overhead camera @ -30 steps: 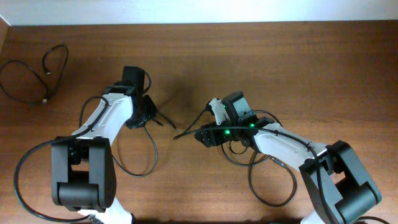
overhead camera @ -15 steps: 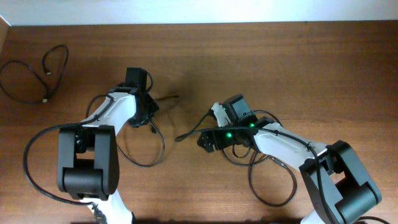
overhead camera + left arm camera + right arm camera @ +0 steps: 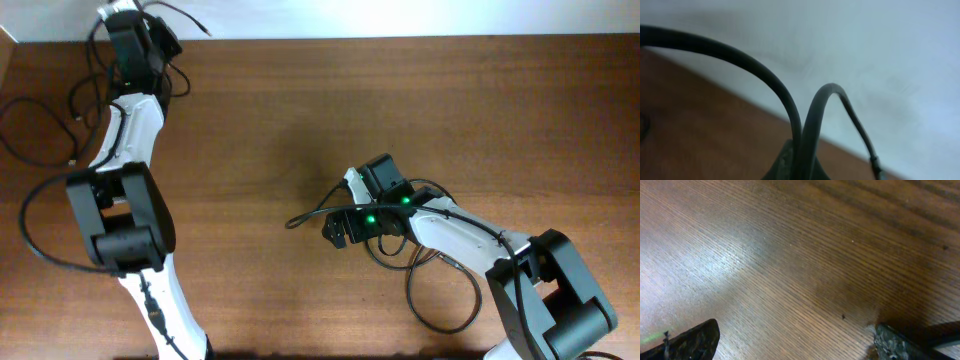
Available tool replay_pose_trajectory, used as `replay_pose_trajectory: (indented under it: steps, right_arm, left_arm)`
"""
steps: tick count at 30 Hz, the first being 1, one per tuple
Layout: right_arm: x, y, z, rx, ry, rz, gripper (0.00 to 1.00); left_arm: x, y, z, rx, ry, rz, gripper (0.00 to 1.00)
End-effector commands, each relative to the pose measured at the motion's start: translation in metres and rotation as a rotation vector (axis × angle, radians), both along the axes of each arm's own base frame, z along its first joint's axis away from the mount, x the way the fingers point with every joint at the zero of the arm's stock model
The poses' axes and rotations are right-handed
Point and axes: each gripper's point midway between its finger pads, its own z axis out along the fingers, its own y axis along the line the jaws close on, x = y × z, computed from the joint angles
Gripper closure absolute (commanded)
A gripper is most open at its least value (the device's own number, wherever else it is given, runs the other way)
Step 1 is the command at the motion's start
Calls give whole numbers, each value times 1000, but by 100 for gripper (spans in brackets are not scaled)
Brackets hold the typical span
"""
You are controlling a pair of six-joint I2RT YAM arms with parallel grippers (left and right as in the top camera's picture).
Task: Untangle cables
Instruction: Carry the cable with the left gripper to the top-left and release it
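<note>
Tabletop [image 3: 450,100]: brown wood; white wall [image 3: 865,60] is seen past far edge.
Left gripper [image 3: 796,172]: closed on cable [image 3: 765,75], far-left corner.
Right gripper [image 3: 792,342]: spread open over wood.

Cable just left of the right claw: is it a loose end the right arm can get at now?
No. It is a bend in the right arm's own camera cable, which loops out beside the right claw, jaws open. The left claw, shut on a second cable, is away at the far-left corner.

I find no words, labels, brands or numbers to read anywhere here, neither on my arms nor on the cables.
</note>
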Motion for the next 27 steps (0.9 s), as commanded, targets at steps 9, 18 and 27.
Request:
replay_pose_trajectory:
  steps: [9,18,27]
  right_arm:
    - [-1,-6,-5,-29,3,-13,1]
    - [-1,-6,-5,-29,3,-13,1]
    - [-2,17,16,116,29,35,2]
  left_arm:
    - [-62,-4,-139,-67,533,-53,1]
    - [-96,-32,25,-134,567,-132,1]
    - [-194,-81,59,-231,774,-290,1]
